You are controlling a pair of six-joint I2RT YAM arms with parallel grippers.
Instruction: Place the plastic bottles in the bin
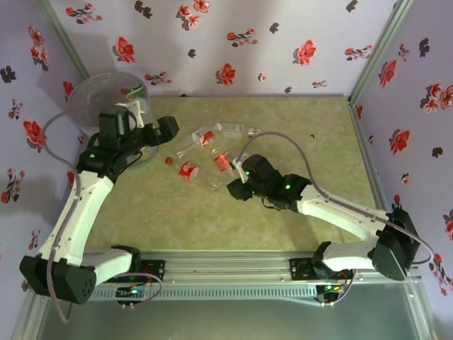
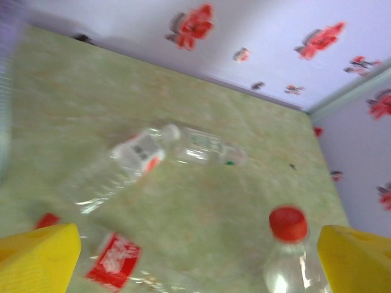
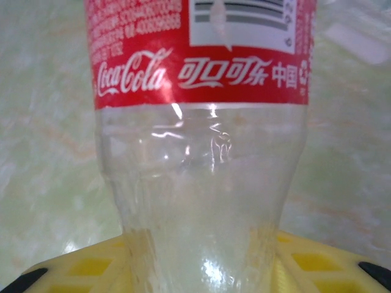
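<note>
Lying at centre frame, most plastic bottles (image 1: 205, 152) are not yet in the bin (image 1: 92, 85) at upper left, we judge. The left gripper (image 2: 198, 250) stands spread; the right gripper (image 3: 198, 271) flanks a Coca-Cola bottle (image 3: 195, 152), but we cannot tell if it pinches.

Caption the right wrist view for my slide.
Red-labelled clear bottle between yellow fingers of the right gripper, green table behind.

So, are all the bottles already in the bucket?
No, several bottles lie on the green table, outside the bin.
</note>
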